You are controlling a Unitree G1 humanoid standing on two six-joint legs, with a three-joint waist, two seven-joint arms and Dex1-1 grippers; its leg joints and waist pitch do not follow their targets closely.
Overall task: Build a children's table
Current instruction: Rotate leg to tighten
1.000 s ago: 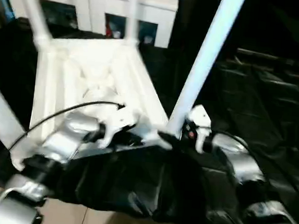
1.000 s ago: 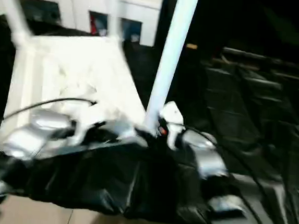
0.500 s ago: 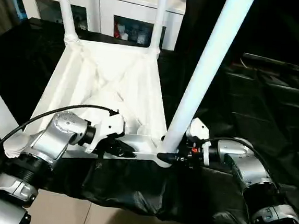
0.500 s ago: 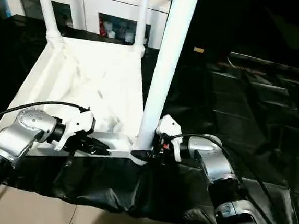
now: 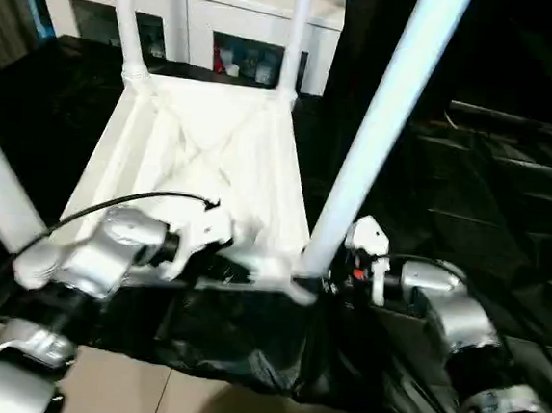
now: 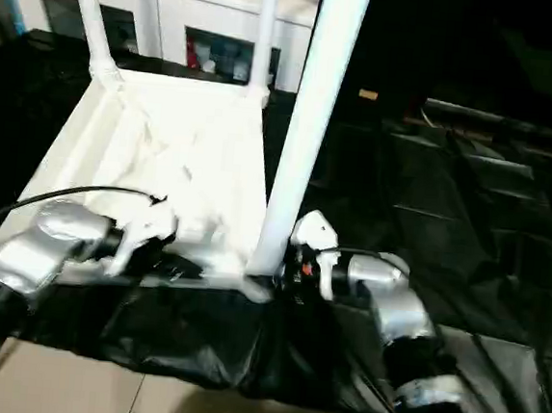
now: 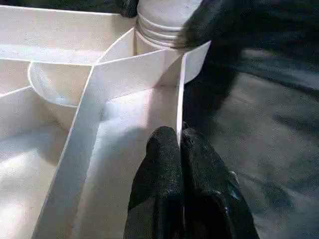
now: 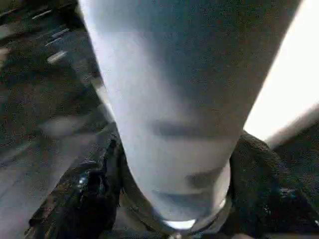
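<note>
While the children's table [image 5: 203,161] lies upside down on a black sheet [image 5: 482,176], its ribbed underside is turned up so that the legs can be stood in the corner sockets; in the left eye view two far legs [image 5: 123,19] are seen upright before a white cabinet [image 5: 191,15], and the near right leg [image 5: 379,129] rises from the corner nearest the robot. The left gripper [image 5: 216,255] is seen at the near rim, seemingly to steady the top, and the right gripper [image 5: 340,270] at the foot of that near leg.

From the right eye view the same arrangement is shown, the leg [image 6: 307,122] standing slightly tilted at its socket.

In the left wrist view the black fingers [image 7: 164,169] are seen closed narrowly on the thin edge wall [image 7: 180,94] of the top, beside the corner socket [image 7: 159,25].

In the right wrist view the tube is flanked by dark fingers [image 8: 84,189] on both sides, apparently clasped around its lower end; whether the leg is fully seated cannot be told.
</note>
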